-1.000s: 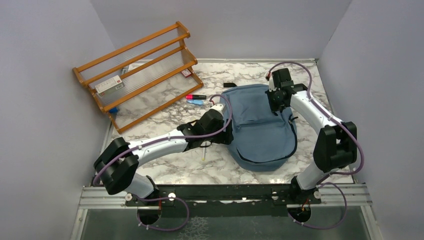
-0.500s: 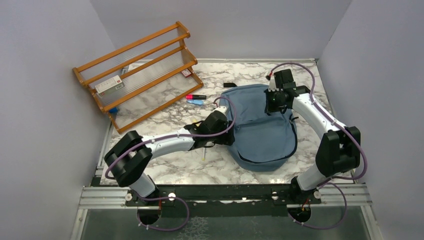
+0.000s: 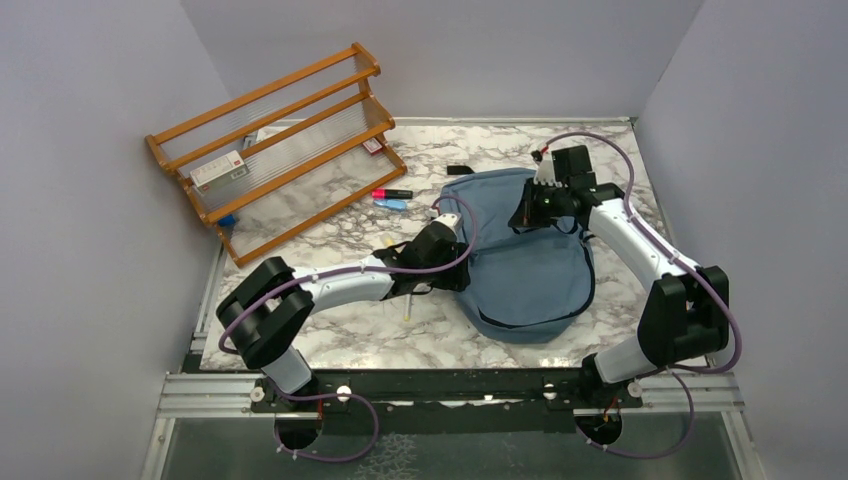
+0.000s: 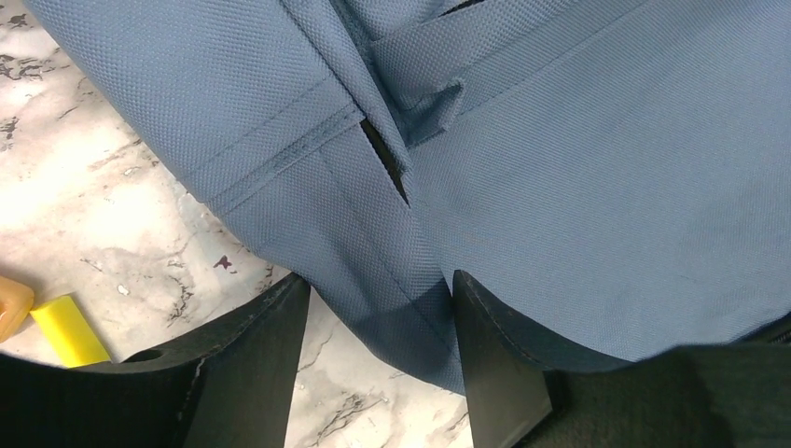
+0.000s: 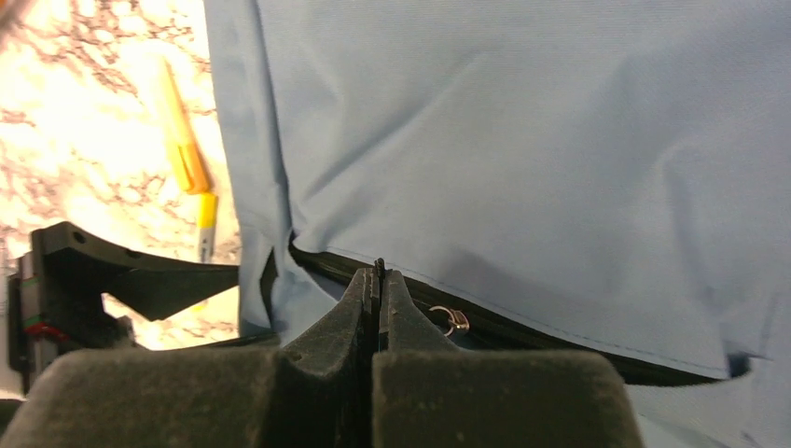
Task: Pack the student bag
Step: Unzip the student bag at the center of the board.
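Note:
The student bag (image 3: 525, 260) is dusty-blue fabric and lies flat on the marble table. My left gripper (image 3: 455, 272) is at its left edge. In the left wrist view the fingers (image 4: 252, 364) stand apart, open, astride a fold of the bag's fabric (image 4: 392, 280). My right gripper (image 3: 524, 214) is over the bag's upper part. In the right wrist view it (image 5: 379, 273) is shut on a thin black zipper pull, beside the black zipper line (image 5: 522, 331) and a small metal ring (image 5: 454, 320).
A wooden tiered rack (image 3: 275, 150) leans at the back left, holding a white card. A red marker (image 3: 390, 193) and a blue item (image 3: 392, 204) lie in front of it. A yellow pen (image 5: 182, 140) lies left of the bag, near my left gripper.
My right gripper has moved left and slightly nearer across the bag's top. My left arm has lowered a little at the bag's left edge.

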`<action>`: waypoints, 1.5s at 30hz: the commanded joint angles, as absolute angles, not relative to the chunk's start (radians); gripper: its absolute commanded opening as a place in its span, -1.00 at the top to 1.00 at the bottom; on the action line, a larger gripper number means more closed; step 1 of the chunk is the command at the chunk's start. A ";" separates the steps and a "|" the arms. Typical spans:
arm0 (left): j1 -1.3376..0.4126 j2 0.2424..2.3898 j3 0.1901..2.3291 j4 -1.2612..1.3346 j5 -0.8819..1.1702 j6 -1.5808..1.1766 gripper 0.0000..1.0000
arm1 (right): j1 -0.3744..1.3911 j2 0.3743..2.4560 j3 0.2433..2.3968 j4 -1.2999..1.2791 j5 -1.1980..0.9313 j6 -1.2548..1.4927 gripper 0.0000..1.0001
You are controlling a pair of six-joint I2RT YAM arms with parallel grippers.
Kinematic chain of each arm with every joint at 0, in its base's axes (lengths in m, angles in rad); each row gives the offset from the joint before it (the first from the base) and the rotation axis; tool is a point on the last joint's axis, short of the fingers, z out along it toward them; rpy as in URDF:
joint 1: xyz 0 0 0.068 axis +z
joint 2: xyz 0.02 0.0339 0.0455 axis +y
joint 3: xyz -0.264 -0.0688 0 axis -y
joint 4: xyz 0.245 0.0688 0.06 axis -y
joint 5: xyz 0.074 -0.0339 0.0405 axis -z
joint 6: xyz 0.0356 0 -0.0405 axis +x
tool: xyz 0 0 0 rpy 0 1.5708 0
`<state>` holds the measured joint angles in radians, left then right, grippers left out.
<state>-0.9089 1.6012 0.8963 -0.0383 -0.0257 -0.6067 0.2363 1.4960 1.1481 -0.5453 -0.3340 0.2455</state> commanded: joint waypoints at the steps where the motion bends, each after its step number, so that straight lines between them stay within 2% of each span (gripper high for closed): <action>1: -0.906 1.611 0.924 -0.003 0.000 -0.591 -0.16 | 0.265 1.480 1.128 -0.452 -0.439 0.326 0.99; 24: -0.905 1.573 0.833 0.078 0.000 -0.600 -0.09 | 0.491 1.610 1.168 -0.311 -0.375 0.508 0.99; 45: -0.905 1.564 0.815 0.091 0.021 -0.600 -0.08 | 0.517 1.673 1.059 -0.129 -0.465 0.614 0.96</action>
<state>-0.9051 1.5970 0.8284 0.0700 -0.0067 -0.6025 0.4976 1.6524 1.0710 -0.2203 -0.3912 0.5747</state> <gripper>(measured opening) 0.540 0.016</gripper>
